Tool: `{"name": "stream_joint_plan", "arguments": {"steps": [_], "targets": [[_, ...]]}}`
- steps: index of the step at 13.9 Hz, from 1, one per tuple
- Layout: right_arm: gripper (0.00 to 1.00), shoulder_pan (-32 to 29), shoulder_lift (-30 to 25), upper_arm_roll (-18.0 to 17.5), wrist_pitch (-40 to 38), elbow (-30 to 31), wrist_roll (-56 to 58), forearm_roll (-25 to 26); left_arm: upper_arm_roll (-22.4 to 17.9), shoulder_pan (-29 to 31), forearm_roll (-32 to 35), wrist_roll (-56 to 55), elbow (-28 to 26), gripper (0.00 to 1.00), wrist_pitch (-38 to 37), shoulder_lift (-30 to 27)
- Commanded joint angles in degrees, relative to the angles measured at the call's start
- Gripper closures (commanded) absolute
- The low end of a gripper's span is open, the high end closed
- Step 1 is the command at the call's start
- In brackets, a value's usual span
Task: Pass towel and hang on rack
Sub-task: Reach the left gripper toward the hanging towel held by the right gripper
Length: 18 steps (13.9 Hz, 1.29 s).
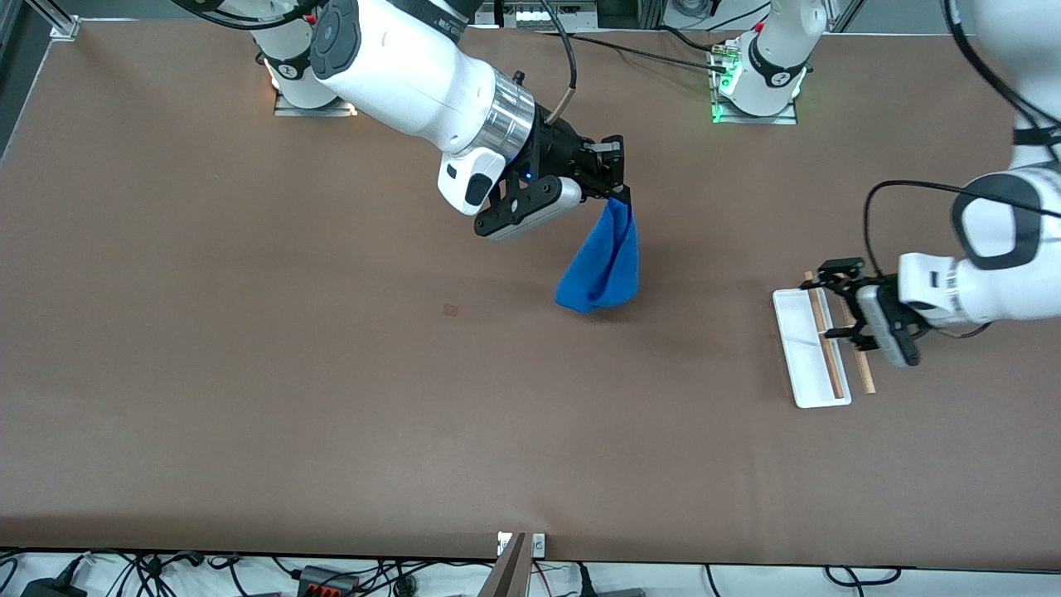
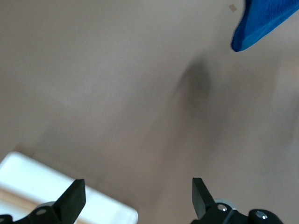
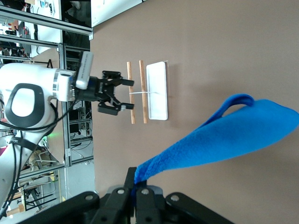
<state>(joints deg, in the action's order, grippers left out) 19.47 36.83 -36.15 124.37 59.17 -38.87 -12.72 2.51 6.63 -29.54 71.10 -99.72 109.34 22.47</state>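
Note:
The royal-blue towel [image 1: 603,265] hangs from my right gripper [image 1: 617,196], which is shut on its top corner over the middle of the table. The right wrist view shows the jaws [image 3: 137,184] pinched on the towel [image 3: 224,135], which trails away from them. The rack [image 1: 800,344] stands toward the left arm's end, with a white base and two wooden rods [image 1: 826,336]. My left gripper [image 1: 839,303] is open and empty just over the rack. In the left wrist view the fingers [image 2: 74,198] are wide apart, beside the rack's base [image 2: 56,186], with the towel's tip [image 2: 261,23] farther off.
The brown table [image 1: 331,373] is bare around the towel and the rack. A small square mark [image 1: 449,310] lies on it toward the right arm's end. The right wrist view also shows the rack [image 3: 156,91] and the left gripper [image 3: 114,91].

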Motion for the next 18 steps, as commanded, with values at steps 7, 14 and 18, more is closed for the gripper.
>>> {"name": "stream_joint_plan", "arguments": {"steps": [7, 14, 18], "targets": [[1.0, 0.7, 0.5, -0.2, 0.9, -0.8, -0.8, -0.5, 8.2, -0.4, -6.4, 2.4, -3.1, 0.0, 8.5, 1.1], [1.0, 0.7, 0.5, -0.2, 0.9, -0.4, -0.8, -0.4, 12.3, -4.6, -7.5, 1.8, -4.0, 0.0, 11.6, 2.1], [1.0, 0.7, 0.5, -0.1, 0.9, -0.4, -0.8, -0.4, 15.6, -4.7, -8.4, 1.8, -7.9, 0.0, 16.7, 1.5]]}}
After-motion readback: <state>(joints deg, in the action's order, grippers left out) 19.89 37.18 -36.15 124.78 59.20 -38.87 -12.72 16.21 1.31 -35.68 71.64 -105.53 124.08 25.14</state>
